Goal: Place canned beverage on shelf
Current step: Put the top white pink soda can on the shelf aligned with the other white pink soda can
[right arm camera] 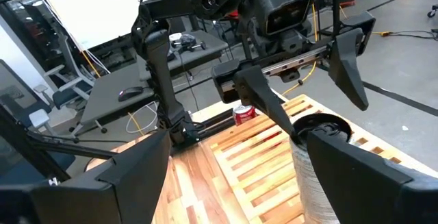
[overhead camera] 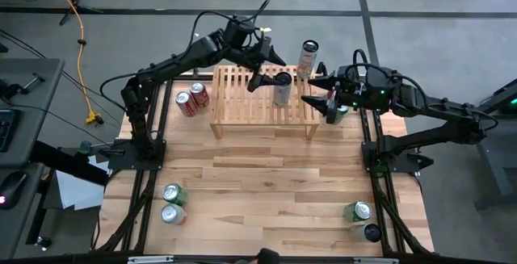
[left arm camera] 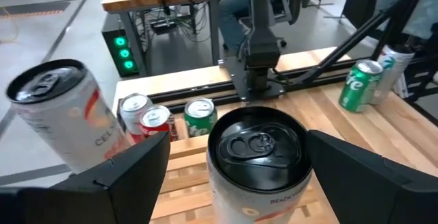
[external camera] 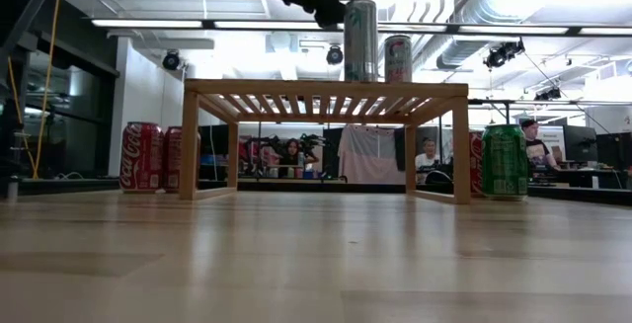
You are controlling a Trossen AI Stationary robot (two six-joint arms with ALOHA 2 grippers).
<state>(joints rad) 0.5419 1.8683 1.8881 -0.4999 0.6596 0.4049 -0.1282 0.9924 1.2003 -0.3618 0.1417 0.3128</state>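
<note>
Cans at the near edge of the desk [overhead camera: 266,175]: two green-and-silver cans [overhead camera: 173,203] lie toward the left corner; one green can [overhead camera: 356,211] and one dark-topped can [overhead camera: 368,232] lie toward the right corner.

Mid desk: bare light-wood planks, with both arm bases bolted at the sides.

Shelf [overhead camera: 242,94]: low light-wood rack with a slatted top, standing toward the far edge, centred between the arms.

On the shelf: a tall slim silver can [external camera: 360,40] with a dark lid stands upright near the right half of the slats. A second slim can [overhead camera: 308,56], white with red lettering, stands upright at the far right corner, just beside the first in the low view.

Left gripper [overhead camera: 266,77]: poised over the silver can, fingers spread wide, one on each side of the lid. The left wrist view shows a clear gap between the left finger and the can, so it is not clamped.

Right gripper [overhead camera: 317,89]: near the right end of the shelf, fingers apart, holding nothing. A green can [overhead camera: 341,111] stands on the desk beneath this arm.

Left of the shelf: two red cans [overhead camera: 192,98] stand together on the desk.

Beyond the desk: people [external camera: 292,155] seated in the room behind.
</note>
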